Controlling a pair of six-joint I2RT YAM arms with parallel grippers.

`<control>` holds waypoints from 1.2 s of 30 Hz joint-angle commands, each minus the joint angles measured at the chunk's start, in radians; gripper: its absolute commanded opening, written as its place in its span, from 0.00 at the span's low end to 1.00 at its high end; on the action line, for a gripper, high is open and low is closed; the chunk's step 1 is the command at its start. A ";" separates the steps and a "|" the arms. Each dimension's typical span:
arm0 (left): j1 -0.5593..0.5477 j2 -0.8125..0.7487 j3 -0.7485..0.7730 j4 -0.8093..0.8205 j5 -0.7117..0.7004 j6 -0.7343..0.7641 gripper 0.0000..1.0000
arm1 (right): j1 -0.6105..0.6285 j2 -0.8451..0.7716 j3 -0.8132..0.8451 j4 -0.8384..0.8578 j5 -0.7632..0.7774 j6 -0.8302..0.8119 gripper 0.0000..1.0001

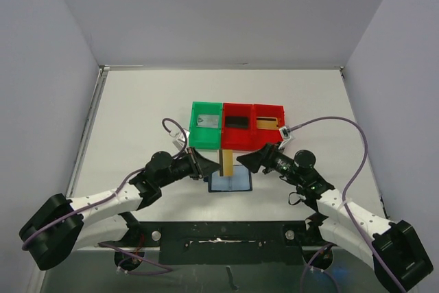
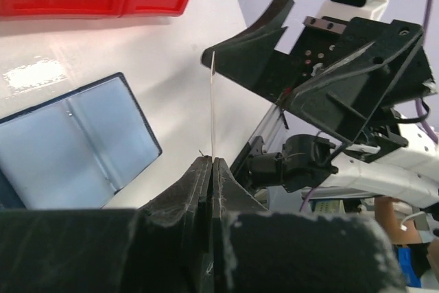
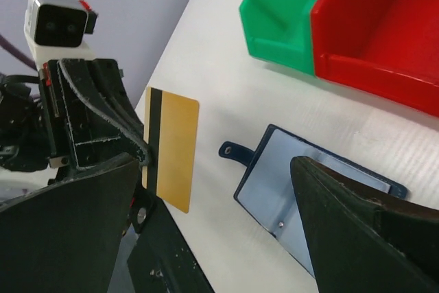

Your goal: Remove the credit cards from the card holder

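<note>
Card (image 3: pixel 171 149), thin gold rectangle, in left hand (image 2: pixel 211 162).

Bright even overhead light, soft shadows, mild glare on the table (image 2: pixel 34 73), blurry close foreground.

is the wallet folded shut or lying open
Open: the wallet lies spread flat on the table, both pale clear pockets facing up.
</note>
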 commanded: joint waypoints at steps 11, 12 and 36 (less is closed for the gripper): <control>-0.014 0.104 0.030 0.349 0.124 -0.095 0.00 | 0.025 0.165 0.051 0.302 -0.265 0.031 0.61; -0.014 0.111 0.031 0.358 0.133 -0.099 0.00 | 0.025 0.170 0.048 0.336 -0.281 0.040 0.56; -0.016 -0.038 0.097 -0.020 0.055 0.091 0.63 | 0.014 0.009 0.035 0.232 -0.297 -0.033 0.00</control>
